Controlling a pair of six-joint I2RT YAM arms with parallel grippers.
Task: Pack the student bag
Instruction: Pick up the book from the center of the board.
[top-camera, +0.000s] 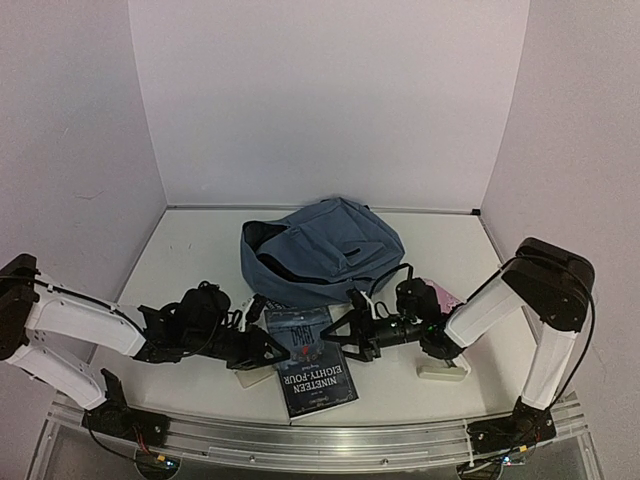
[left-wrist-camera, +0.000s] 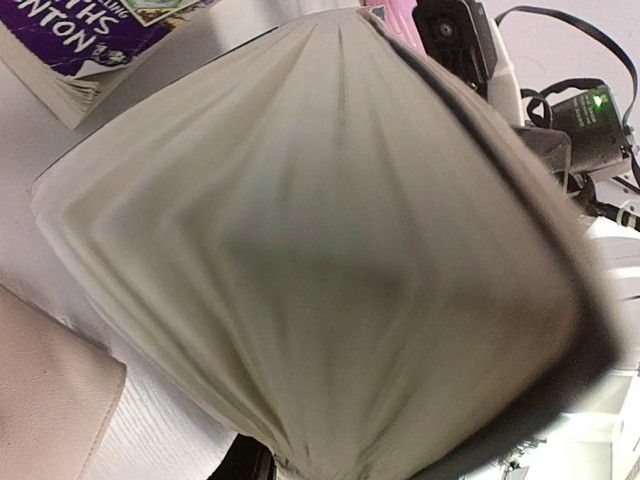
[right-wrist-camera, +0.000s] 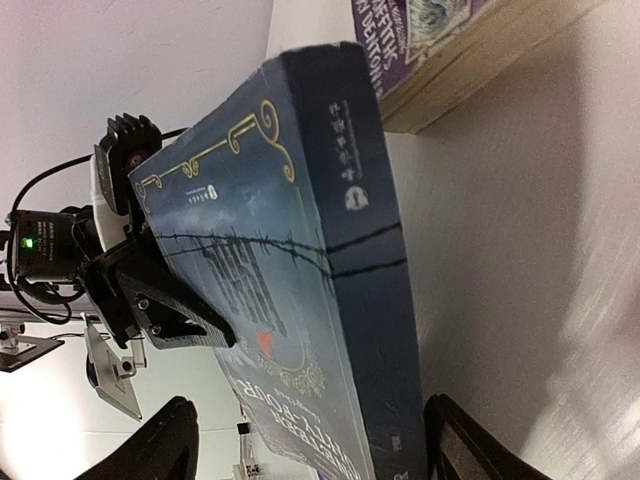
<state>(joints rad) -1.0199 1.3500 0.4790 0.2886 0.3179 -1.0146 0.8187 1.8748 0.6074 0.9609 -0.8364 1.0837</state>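
1. Lying at the back middle of the table (top-camera: 190, 250), the student bag (top-camera: 330, 250) is slumped with a dark opening at its left end. Only the top view takes it in, and neither gripper touches it.
2. In front of it, the top view shows a dark blue book (top-camera: 310, 362) titled Nineteen Eighty-Four. The left gripper (top-camera: 268, 350) is at its left edge and the right gripper (top-camera: 345, 335) at its right edge.
3. The right wrist view adds the grip: a black finger (right-wrist-camera: 160, 305) of the left gripper presses on the cover, so those jaws are grasping the dark blue book.
4. That view also shows the book's spine facing the right gripper, whose fingers are spread wide, released, with the book between them and one finger clear of the cover.
5. The left wrist view is filled by the book's cream page edges, fanned and blurred.
6. A purple book (right-wrist-camera: 430, 25) lying just beside shows clearly only in the wrist views.
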